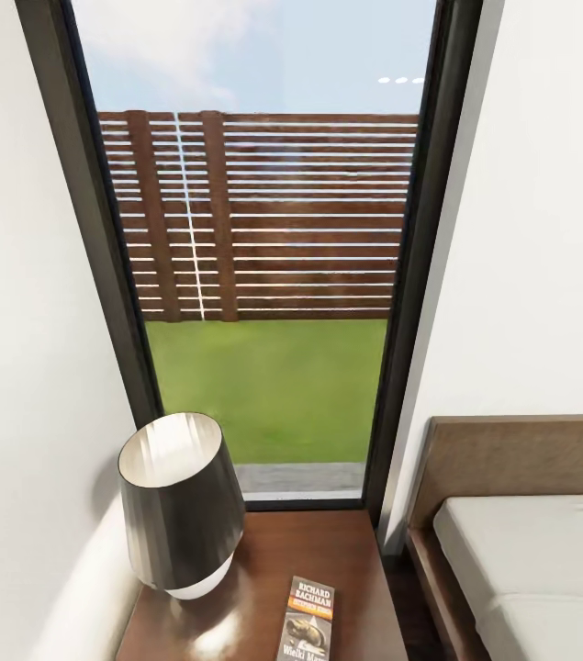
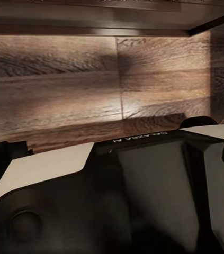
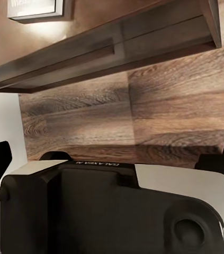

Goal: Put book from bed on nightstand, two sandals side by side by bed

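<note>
We face the tall window point(image 1: 268, 275) w/ dark frame; beyond it green lawn point(image 1: 268, 386) and a slatted brown fence point(image 1: 263, 216) under blue sky; white walls either side. Near left, the nightstand point(image 1: 263, 569), glossy reddish-brown top, stands against the window's base; on it a lamp point(image 1: 181, 500) w/ dark shade, white inside, at the far-left part of the top; the book point(image 1: 308, 620) lies flat on the nightstand's near-right part, just right of the lamp but apart from it, orange band and "Richard Bachman" lettering readable, its near end cut by the frame edge. At right, the bed point(image 1: 530, 560): off-white mattress, brown headboard against the wall, dark frame; a narrow gap of floor btwn bed and nightstand.

Left wrist view: robot's own dark-and-white body point(image 2: 117, 201) fills the near part; brown wood-plank floor point(image 2: 64, 90) beyond; we cannot tell how the left jaws stand. Right wrist view: again dark-and-white body point(image 3: 112, 206), plank floor point(image 3: 159, 111), the nightstand's edge above it w/ a corner of the book on top point(image 3: 35, 8); the right jaws' state we cannot tell either.
</note>
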Robot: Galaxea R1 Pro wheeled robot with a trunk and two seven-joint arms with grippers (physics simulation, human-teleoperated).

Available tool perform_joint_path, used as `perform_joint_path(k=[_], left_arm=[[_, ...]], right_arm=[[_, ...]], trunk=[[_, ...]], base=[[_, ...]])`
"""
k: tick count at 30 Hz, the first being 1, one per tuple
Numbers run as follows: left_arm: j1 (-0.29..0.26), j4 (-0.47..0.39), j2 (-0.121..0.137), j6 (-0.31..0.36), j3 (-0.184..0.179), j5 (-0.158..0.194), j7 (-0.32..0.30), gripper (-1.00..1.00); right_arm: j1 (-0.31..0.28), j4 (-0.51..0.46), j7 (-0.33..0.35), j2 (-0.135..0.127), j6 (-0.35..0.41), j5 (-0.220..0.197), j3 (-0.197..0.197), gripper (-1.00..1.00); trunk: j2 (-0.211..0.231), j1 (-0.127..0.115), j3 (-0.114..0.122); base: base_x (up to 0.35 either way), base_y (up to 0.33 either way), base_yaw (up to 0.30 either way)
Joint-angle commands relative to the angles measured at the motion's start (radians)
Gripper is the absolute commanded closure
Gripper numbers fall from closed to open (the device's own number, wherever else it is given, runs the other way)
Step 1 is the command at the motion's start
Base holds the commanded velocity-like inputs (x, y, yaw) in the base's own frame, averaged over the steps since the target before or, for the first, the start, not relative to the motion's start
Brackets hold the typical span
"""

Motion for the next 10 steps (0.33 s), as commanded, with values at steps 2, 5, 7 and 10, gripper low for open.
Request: perform_joint_path(k=[2, 5, 7, 10], left_arm=[[0.000, 0.000, 0.000, -0.004, -0.008, 0.006, -0.002, -1.00], [0.000, 0.001, 0.000, -0.004, -0.008, 0.005, -0.002, -1.00], [0.000, 0.001, 0.000, -0.004, -0.008, 0.005, -0.002, -1.00], [0.000, 0.000, 0.000, -0.004, -0.008, 0.005, -0.002, -1.00]], right_arm=[[-0.002, 0.004, 0.003, 0.000, -0.006, 0.003, -0.008, -1.00], [-0.002, 0.005, 0.003, 0.000, -0.006, 0.003, -0.008, -1.00], [-0.002, 0.005, 0.004, 0.000, -0.006, 0.003, -0.008, -1.00], [-0.002, 0.004, 0.003, 0.000, -0.006, 0.003, -0.008, -1.00]], trunk=[[-0.001, 0.000, -0.001], [-0.001, 0.000, -0.001], [-0.001, 0.000, -0.001], [-0.001, 0.000, -0.001]], base=[[0.000, 0.000, 0.000], [0.000, 0.000, 0.000], [0.000, 0.000, 0.000], [0.000, 0.000, 0.000]])
